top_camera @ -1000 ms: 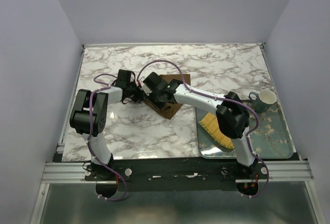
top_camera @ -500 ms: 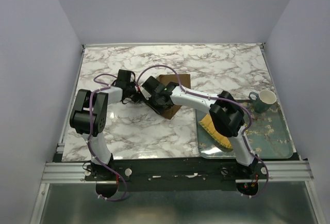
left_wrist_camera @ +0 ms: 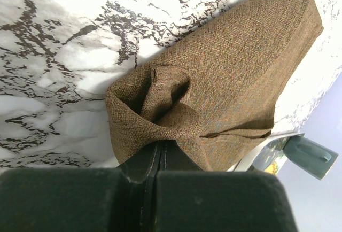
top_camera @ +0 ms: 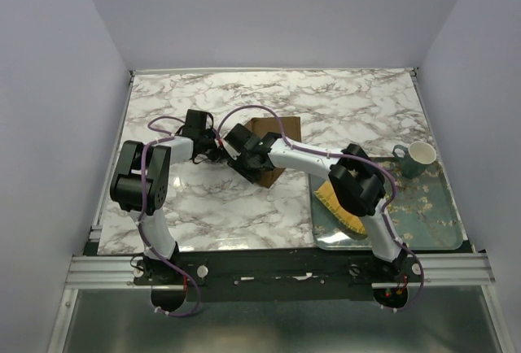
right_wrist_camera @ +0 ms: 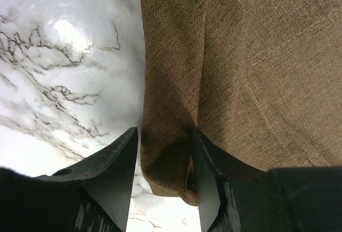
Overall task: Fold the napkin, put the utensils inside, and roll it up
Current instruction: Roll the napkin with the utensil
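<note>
**Folding step in hand; fork not in view**

On the marble table (top_camera: pixel 342 101) the napkin (top_camera: pixel 281 125) lies at centre, partly doubled over. The left gripper (left_wrist_camera: pixel 160 146) is clamped on a bunched corner. The right gripper (right_wrist_camera: pixel 163 136) has its jaws apart, astride the folded edge. The next move should be to flatten that bunch. No writing is legible.

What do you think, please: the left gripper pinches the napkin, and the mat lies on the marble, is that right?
Not quite: the top view shows the mat on the tray, not the marble. The left gripper does pinch the napkin.
</note>
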Robot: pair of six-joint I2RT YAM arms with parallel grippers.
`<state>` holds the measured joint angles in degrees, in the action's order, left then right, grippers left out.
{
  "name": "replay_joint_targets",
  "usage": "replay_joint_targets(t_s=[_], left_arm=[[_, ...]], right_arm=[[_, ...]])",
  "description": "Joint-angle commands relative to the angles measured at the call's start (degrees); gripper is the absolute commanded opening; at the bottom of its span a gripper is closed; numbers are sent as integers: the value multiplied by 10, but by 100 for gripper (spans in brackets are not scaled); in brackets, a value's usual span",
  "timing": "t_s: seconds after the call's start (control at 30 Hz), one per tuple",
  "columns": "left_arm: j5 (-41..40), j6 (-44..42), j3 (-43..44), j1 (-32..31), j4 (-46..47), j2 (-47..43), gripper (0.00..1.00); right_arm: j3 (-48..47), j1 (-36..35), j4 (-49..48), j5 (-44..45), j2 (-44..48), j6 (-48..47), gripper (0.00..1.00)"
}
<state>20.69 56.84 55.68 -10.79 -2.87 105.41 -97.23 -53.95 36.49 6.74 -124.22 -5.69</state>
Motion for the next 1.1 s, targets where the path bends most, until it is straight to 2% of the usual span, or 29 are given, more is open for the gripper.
replay_joint_targets(t_s=[0.0,0.27,0.37,0.4,0.47,0.5,0.57,0.6,0.67,0.7,0.73,0.8,0.93,1.07], left_arm=[[-82,-31,-29,4,-83,54,0],[-79,-32,-32,3,-82,52,0],[-76,-36,-35,4,-80,49,0],[-74,-38,-36,3,-79,45,0],[-71,-43,-42,4,-74,38,0],[-70,-44,-45,4,-67,32,0],[-64,-46,-47,8,-66,28,0],[-62,-47,-49,8,-65,22,0],[-58,-52,-48,9,-64,12,2],[-56,-59,-49,9,-58,-4,5],[-54,-66,-51,10,-53,-17,13],[-64,-92,-41,13,-55,-58,23],[-72,-138,7,12,-106,-108,43],[-101,-156,15,12,-153,-159,55]], right_arm=[[20,2,-10,21,-25,-3,54],[56,3,-26,11,-40,13,55],[62,7,-27,-4,-50,18,41],[64,9,-32,-14,-50,22,32],[71,17,-34,-27,-50,31,26],[75,18,-38,-37,-50,35,20],[85,28,-42,-61,-44,45,15],[90,32,-49,-96,-41,49,8],[107,42,-59,-133,-32,54,3],[112,42,-66,-159,-30,54,0],[115,44,-68,-176,-30,54,1],[128,51,-84,-235,-29,74,0],[150,75,-121,-339,-23,99,1],[168,112,-161,-442,-25,139,0]])
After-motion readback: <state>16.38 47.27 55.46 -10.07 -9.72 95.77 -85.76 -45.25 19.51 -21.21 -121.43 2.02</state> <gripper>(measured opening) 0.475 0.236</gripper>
